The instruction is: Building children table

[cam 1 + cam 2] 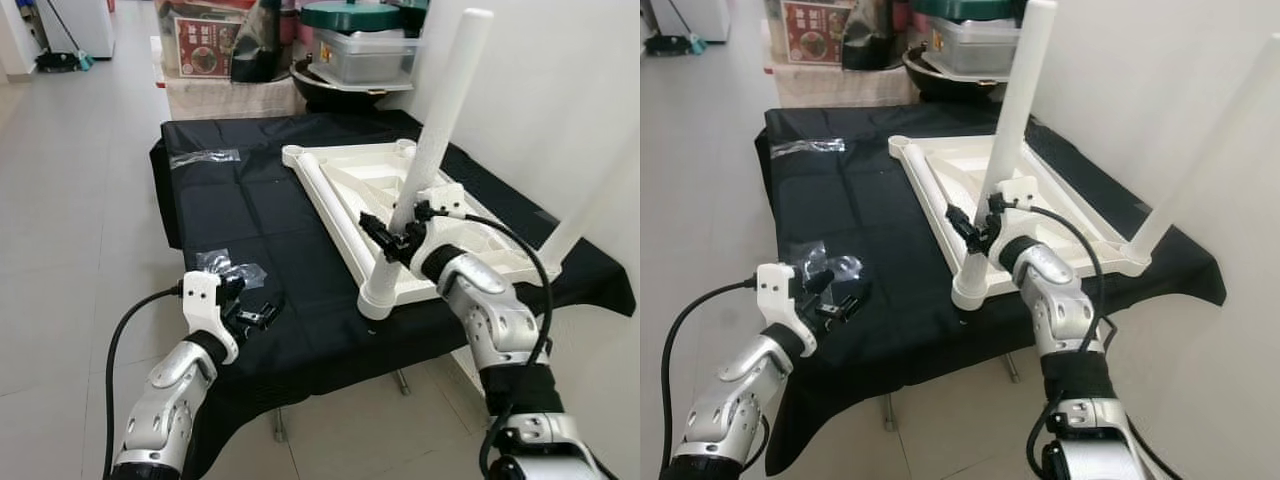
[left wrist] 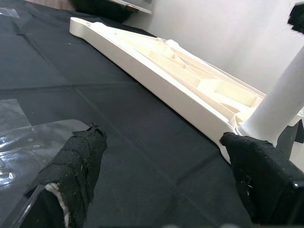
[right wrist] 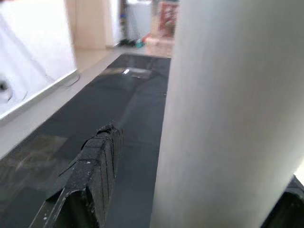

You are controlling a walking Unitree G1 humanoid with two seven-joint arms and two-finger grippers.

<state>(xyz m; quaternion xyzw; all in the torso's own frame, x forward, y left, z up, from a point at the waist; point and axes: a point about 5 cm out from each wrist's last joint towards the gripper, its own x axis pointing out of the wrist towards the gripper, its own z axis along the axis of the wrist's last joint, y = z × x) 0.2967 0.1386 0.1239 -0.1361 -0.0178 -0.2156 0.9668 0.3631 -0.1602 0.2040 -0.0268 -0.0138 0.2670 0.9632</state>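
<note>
My R end effector [image 1: 395, 237] is open around the upright leg [image 1: 440, 120] on the tabletop [image 1: 345, 195]; L end effector [image 1: 250, 305] spread over the black surface [image 1: 210, 210], bin [image 1: 360, 55] contents unclear.

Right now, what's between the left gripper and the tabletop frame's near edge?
Bare black cloth. In the left wrist view, nothing lies between the open left gripper and the white tabletop. A clear plastic bag sits by the gripper, off that stretch.
</note>
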